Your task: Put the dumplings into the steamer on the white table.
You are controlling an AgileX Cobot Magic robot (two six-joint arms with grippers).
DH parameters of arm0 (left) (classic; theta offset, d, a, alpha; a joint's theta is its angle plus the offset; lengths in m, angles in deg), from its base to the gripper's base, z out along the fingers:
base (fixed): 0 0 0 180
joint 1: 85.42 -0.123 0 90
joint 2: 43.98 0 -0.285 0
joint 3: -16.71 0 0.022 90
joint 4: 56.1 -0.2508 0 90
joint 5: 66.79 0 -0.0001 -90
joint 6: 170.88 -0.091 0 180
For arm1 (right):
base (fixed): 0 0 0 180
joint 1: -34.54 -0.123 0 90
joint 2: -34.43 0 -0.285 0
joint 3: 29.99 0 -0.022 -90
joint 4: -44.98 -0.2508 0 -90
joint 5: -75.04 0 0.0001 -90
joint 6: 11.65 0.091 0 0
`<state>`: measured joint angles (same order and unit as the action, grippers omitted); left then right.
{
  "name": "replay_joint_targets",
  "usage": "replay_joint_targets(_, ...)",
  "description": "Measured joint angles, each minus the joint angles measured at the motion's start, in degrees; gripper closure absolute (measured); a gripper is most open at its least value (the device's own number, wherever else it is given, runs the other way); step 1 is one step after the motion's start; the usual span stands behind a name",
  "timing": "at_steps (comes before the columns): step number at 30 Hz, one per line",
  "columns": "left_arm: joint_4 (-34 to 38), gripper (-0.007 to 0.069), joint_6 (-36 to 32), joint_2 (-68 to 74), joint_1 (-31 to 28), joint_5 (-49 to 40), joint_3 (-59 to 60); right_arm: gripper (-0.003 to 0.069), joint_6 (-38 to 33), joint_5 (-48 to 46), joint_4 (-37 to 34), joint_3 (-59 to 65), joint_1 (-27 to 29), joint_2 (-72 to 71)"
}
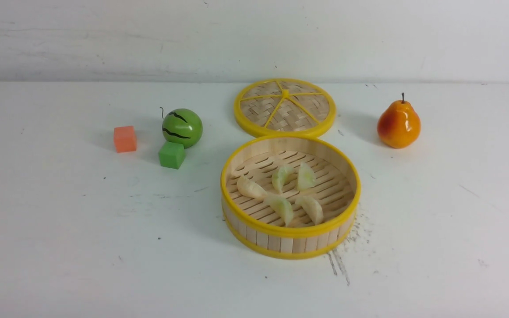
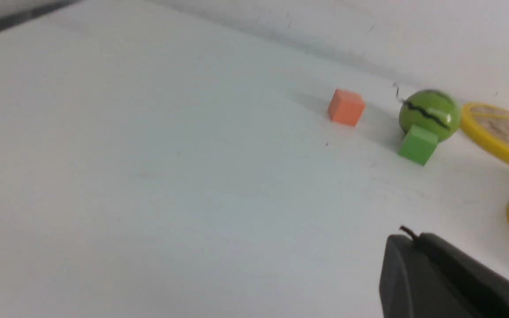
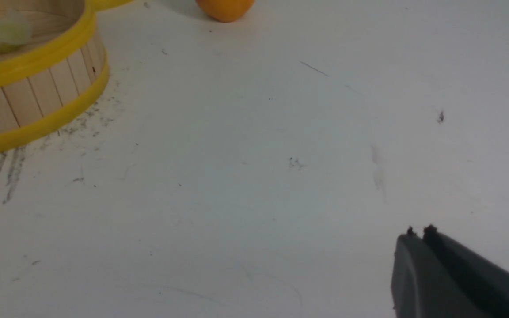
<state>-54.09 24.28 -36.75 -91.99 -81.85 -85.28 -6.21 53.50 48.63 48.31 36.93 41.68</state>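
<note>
Dumplings point(image 1: 286, 191): 5 pale crescent pieces, all lying on the slatted floor of the steamer; 2 sit toward the far side, 1 at the left, 2 nearer the front wall.
Steamer point(image 1: 290, 232): round bamboo basket with yellow rims, open, standing on the table just right of centre in the front view; its lower right edge shows in the upper left of the right wrist view.
White table point(image 1: 60, 247): scuffed, with dark specks and pencil-like strokes beside the steamer's lower right.
Lid point(image 1: 285, 107): flat woven disc with yellow spokes, lying just behind the steamer, close to its far rim.
Toy watermelon point(image 1: 182, 127): left of the lid, with a green cube point(image 1: 172, 155) touching its front.
Orange cube point(image 1: 125, 138): left of the watermelon, apart from it.
Pear point(image 1: 398, 124): orange, upright, right of the lid.
Left gripper point(image 2: 407, 236): lower right of the left wrist view, fingers clenched together on nothing, above bare table.
Right gripper point(image 3: 418, 233): lower right of the right wrist view, fingers pressed together, empty, well apart from the steamer.
</note>
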Motion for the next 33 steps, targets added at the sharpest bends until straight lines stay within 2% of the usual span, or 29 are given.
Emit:
replay_joint_targets(7,-0.4,0.0638,0.3,0.0,2.5,-5.5,0.8,0.0636,0.0,0.0,0.0,0.0,0.0,0.0)
replay_joint_targets(11,-0.4,0.0638,0.3,0.0,3.9,-5.8,0.8,0.0631,0.0,0.0,0.0,0.0,0.0,0.0)
replay_joint_targets(33,-0.6,0.0638,0.3,0.0,3.9,-5.7,0.8,0.0613,0.0,0.0,0.0,0.0,0.0,0.0)
